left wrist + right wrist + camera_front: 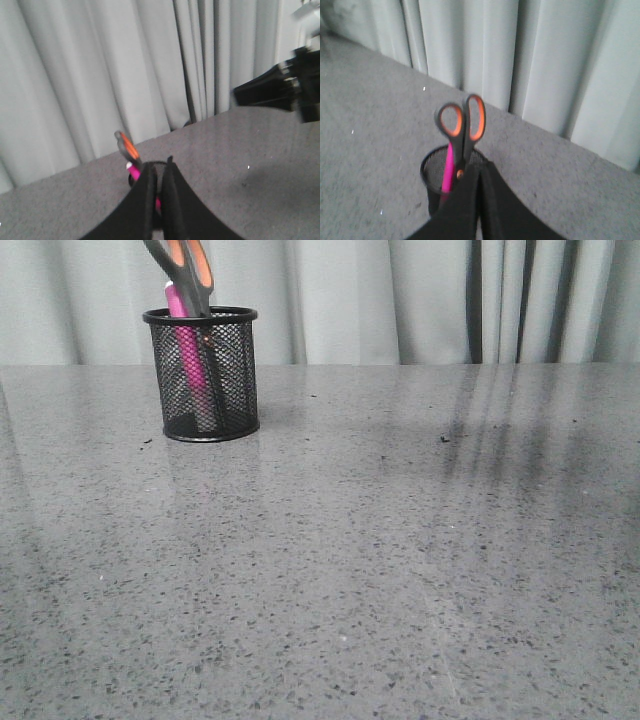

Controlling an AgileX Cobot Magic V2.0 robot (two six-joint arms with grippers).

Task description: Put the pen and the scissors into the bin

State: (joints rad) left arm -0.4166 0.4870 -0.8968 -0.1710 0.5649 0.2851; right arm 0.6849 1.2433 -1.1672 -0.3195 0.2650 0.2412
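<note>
The bin (201, 375), a round black wire-mesh cup with a solid rim, stands on the speckled grey stone-look table (400, 560) and holds the slim magenta pen (186, 350) and the scissors (186, 270), blades down, orange-lined loops above the rim. No writing is legible. Both the left gripper (159, 172) and right gripper (481, 172) are clenched empty, the bin well away from their fingertips.

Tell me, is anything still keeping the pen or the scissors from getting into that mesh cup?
Nothing visible does. The pen and the scissors already stand inside the mesh cup, blades down and handles poking above the rim. Both grippers, left and right, are shut and empty.
</note>
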